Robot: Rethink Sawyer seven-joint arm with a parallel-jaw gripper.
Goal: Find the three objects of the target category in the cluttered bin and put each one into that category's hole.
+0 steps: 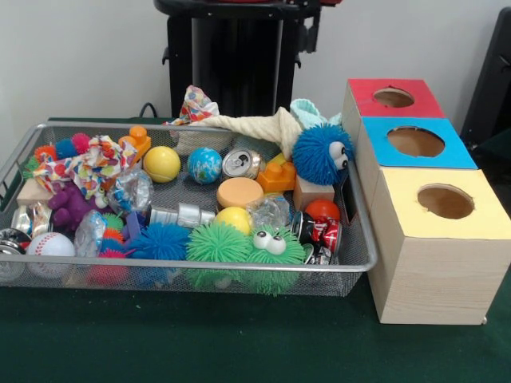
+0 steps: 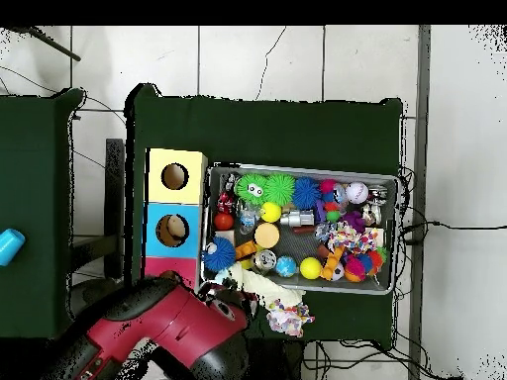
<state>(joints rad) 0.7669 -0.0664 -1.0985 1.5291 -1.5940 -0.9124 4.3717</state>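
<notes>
The silver wire-mesh bin point(image 1: 355, 209) sat on the green-covered table point(image 1: 239, 343), crowded with toys: a yellow ball point(image 1: 162, 163), a globe-printed ball point(image 1: 204, 165), a white baseball point(image 1: 49, 244), a green spiky puffer with eyes point(image 1: 274, 247), a blue fuzzy puffer with eyes point(image 1: 321, 153), crushed silver cans point(image 1: 242, 163) and a red can point(image 1: 318, 232). Touching the bin's side stood 3 wooden boxes with round holes, topped red point(image 1: 395, 98), blue point(image 1: 416, 142) and yellow point(image 1: 444, 203). In the overhead view the red and black arm point(image 2: 163, 327) lay folded beside the red box; its end effector could not be made out, so I cannot tell its state.
</notes>
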